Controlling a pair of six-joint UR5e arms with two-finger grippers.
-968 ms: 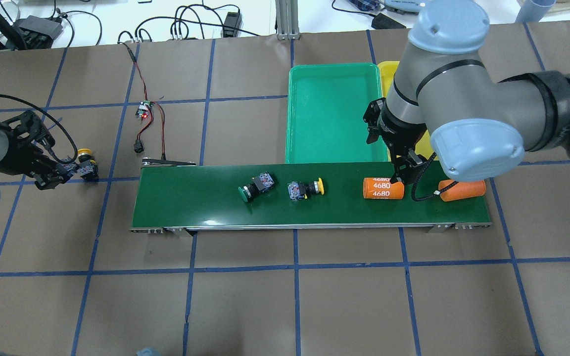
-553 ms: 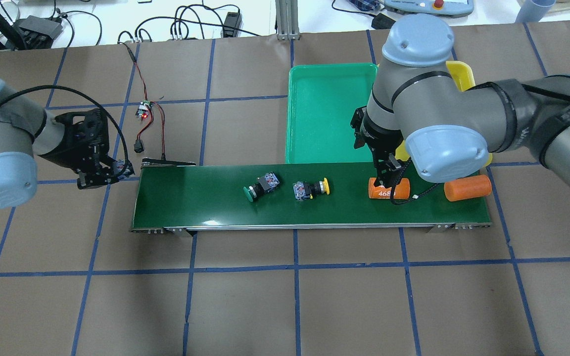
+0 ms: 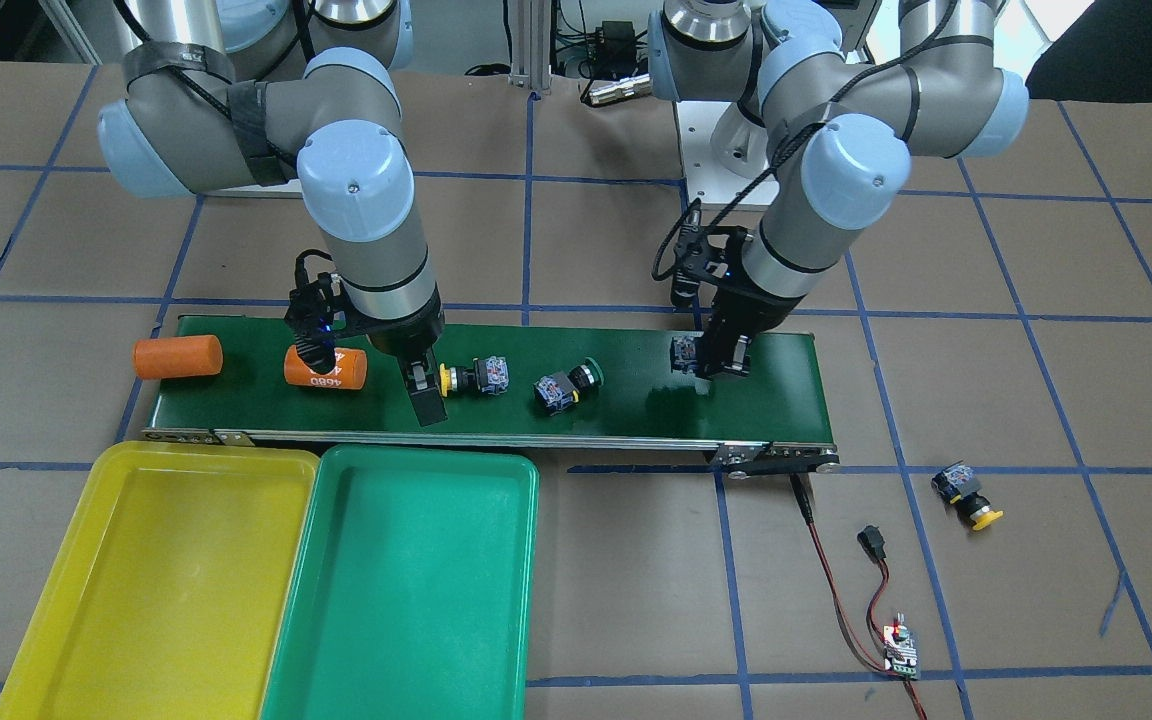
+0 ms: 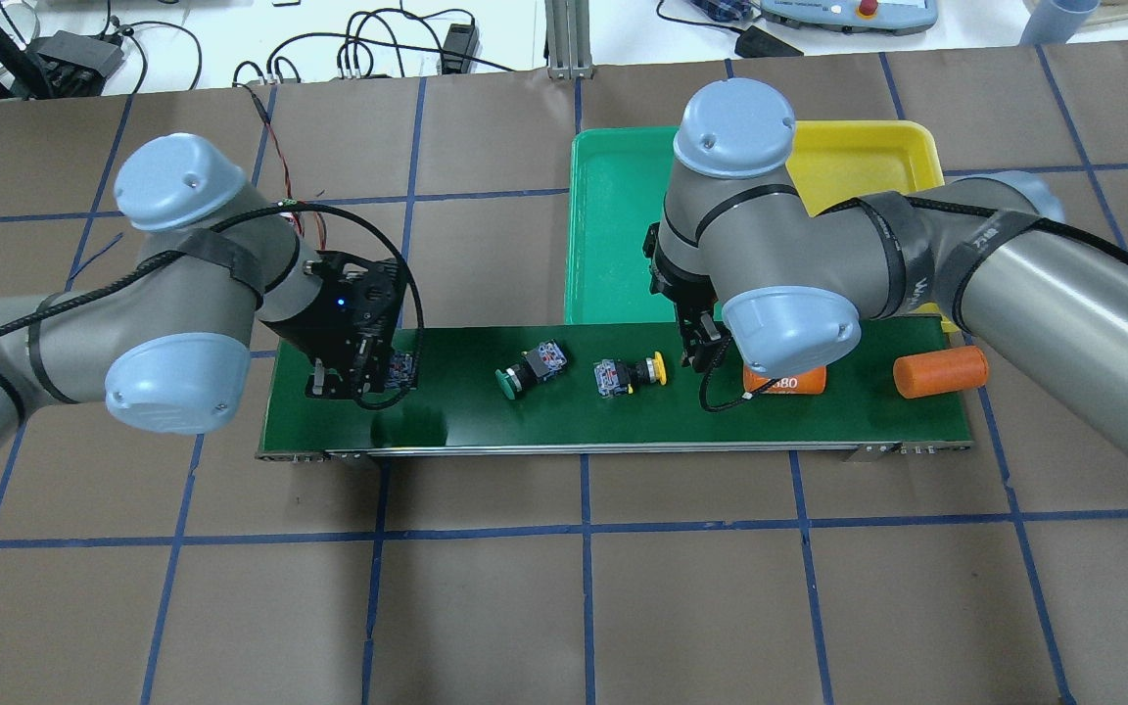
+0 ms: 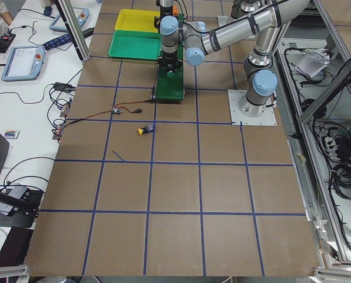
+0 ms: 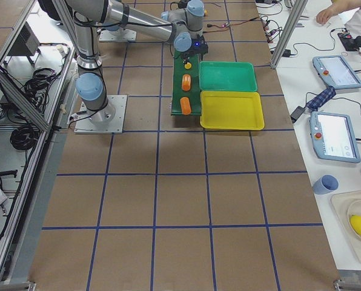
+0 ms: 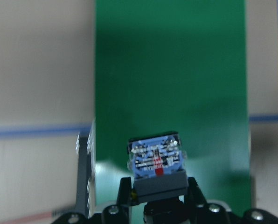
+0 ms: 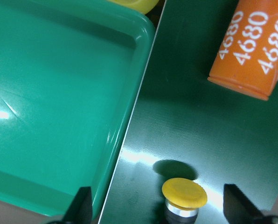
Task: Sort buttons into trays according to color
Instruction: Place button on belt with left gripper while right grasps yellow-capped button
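1. The left gripper (image 7: 158,189) clamps a boxy grey-and-black push-button (image 7: 156,157), its cap hidden, over the left end of the smooth conveyor belt (image 4: 446,411).
2. At mid-belt a green-capped button (image 4: 525,370) and a yellow-capped button (image 4: 631,374) lie sideways.
3. The right gripper (image 8: 158,196), jaws wide and gripping nothing, hangs over the round yellow cap.
4. To the right lie a 4680 cylinder (image 4: 799,380) and a plain orange cylinder (image 4: 941,372). Behind them are the glossy green tray (image 4: 613,225) and yellow tray (image 4: 868,157).

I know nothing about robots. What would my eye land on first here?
Two big grey arms bend over a long dark green belt: the left claw holds a button over one end, and the right claw hangs open over a yellow button beside an orange cylinder. Next to the belt lie a yellow tray and a green tray, side by side.
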